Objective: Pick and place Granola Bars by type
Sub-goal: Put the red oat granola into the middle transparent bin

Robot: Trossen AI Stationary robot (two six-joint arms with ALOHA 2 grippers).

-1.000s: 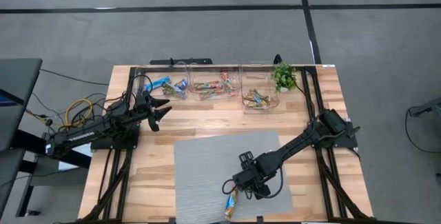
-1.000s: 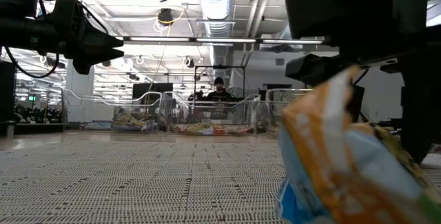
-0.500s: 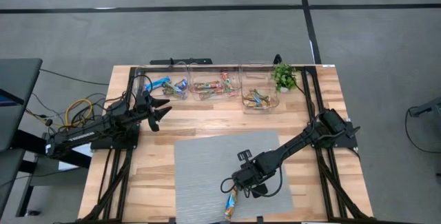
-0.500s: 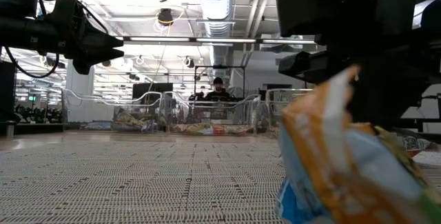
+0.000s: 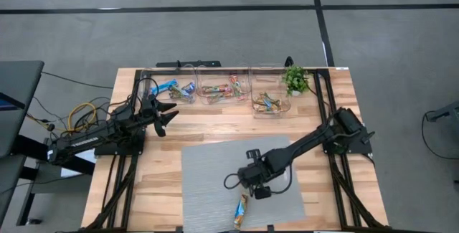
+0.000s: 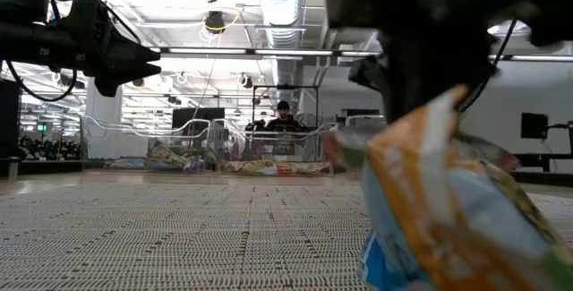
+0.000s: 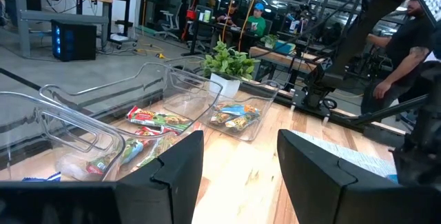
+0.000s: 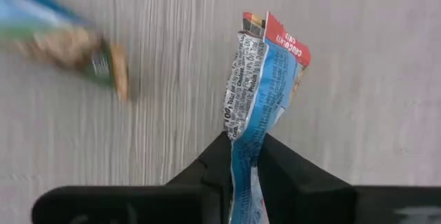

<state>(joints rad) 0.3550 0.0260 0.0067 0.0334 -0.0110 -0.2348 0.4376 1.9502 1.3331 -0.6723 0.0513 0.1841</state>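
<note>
My right gripper (image 5: 251,183) hangs over the grey mat (image 5: 208,168), pointing steeply down, shut on a blue granola bar with a red end (image 8: 258,100). A second bar, orange-brown and blue (image 5: 240,210), lies flat on the mat near its front edge and fills the low view's right side (image 6: 448,219). It shows blurred in the right wrist view (image 8: 69,41). My left gripper (image 5: 161,113) waits open and level at the table's left, in front of the bins. Its fingers (image 7: 176,176) have nothing between them. My right gripper pinches the blue bar between its two fingers near one end of the wrapper (image 8: 244,158). It comes from above, slanting down. The rest of the bar, with its red crimped end (image 8: 286,41), sticks out past the fingertips and looks clear of the mat.
Three clear bins stand along the far edge: left (image 5: 179,89), middle (image 5: 224,89) and right (image 5: 271,102), each with wrapped bars inside. A small green potted plant (image 5: 295,79) stands at the right bin's side. Bare wood lies between mat and bins.
My right gripper has shut on the blue bar and risen a little, shifting away from the table's near edge and rolling slightly. The blue bar has come up off the mat with it. The orange-brown bar stays where it lay.
</note>
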